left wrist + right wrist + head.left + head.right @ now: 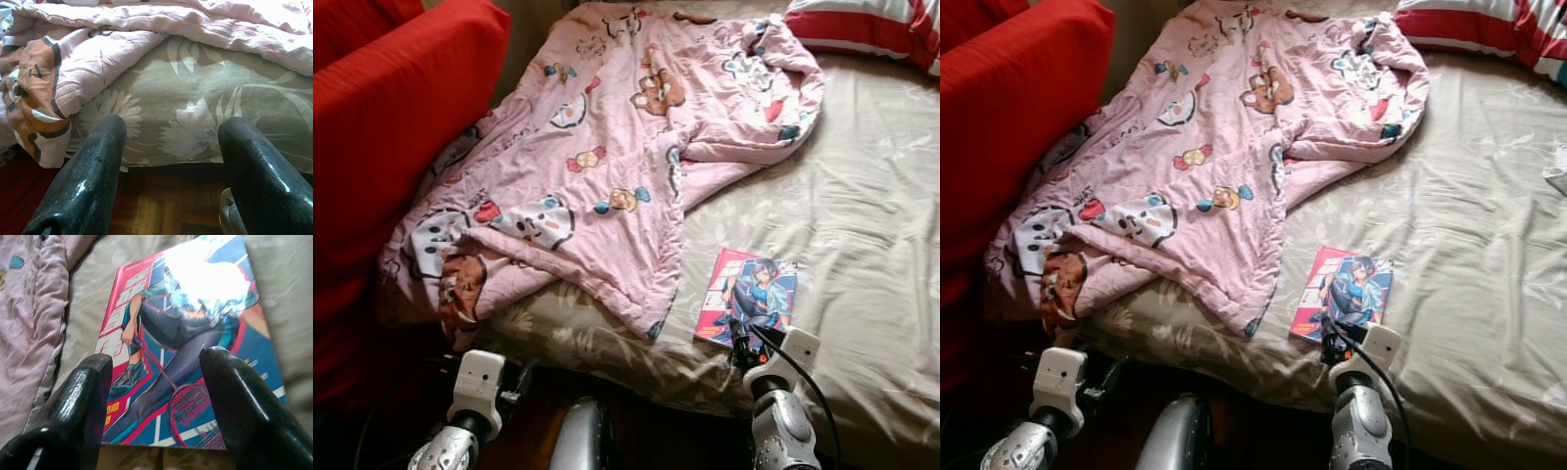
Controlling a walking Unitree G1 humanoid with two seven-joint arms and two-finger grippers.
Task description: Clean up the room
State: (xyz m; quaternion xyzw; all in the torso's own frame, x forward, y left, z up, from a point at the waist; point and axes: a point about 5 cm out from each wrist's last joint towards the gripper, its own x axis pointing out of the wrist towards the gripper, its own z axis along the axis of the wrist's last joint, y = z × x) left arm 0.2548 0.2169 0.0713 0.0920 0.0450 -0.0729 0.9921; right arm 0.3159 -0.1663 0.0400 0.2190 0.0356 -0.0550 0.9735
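Fingers spread wide over the magazine's near edge.

Right gripper (154, 396) parted and empty, poised just above the magazine (748, 298) (flat on the olive bedsheet (862, 215), near the bed's front edge). Left gripper (168, 171) parted too, low by the mattress side, possibly idle. Beside the magazine, a rumpled pink quilt (607, 147).

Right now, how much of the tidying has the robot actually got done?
Hardly any, by the look of it. The pink cartoon-print quilt lies crumpled across the bed, one corner hanging off the edge. In hand: the right gripper, fingers open, hovers over the near edge of the comic book, not gripping it. The left gripper waits open by the bed's edge. Book and quilt remain to be dealt with.
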